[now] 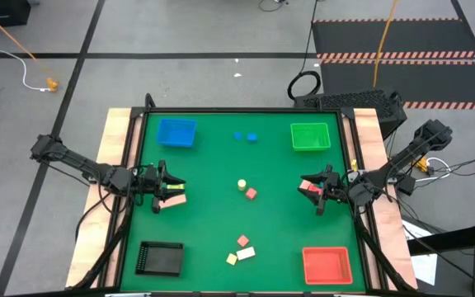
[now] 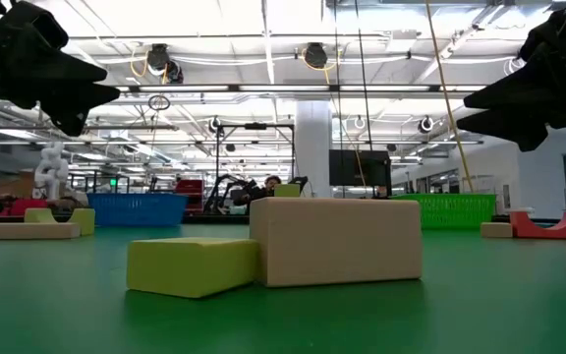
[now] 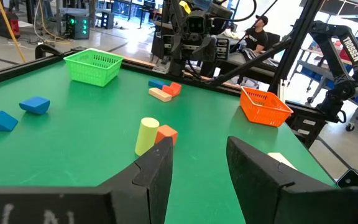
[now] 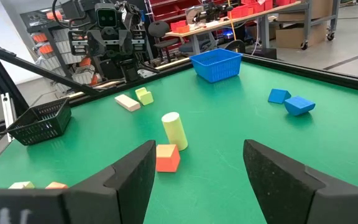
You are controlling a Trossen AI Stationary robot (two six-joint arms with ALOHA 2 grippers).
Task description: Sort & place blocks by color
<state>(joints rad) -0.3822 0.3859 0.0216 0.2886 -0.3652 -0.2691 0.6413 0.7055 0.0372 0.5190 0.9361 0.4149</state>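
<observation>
My left hand [image 1: 174,188] hovers over the left side of the green counter [image 1: 213,223], fingers [image 3: 157,171] parted and grasping nothing, with a cream block [image 1: 174,200] and a yellow-green one lying just beside it. My right hand [image 1: 310,187] hangs over the right side, fingers [image 4: 135,174] spread wide and empty too, a red block [image 1: 306,186] right by its tips. Mid-counter, a yellow cylinder [image 1: 242,184] lies touching an orange-red cube [image 1: 251,193]. Toward the far edge, 2 blue blocks [image 1: 245,136] sit between the blue tray [image 1: 176,132] and the green tray [image 1: 310,136], well apart from both. Near the front edge, 3 blocks cluster: a red one [image 1: 242,240], a cream bar [image 1: 246,252] and a yellow-green cube [image 1: 232,259], the last 2 touching in the low view. The black tray [image 1: 160,257] sits at the front left corner, the red tray [image 1: 326,265] at the front right. No tray holds any block that I can see.
</observation>
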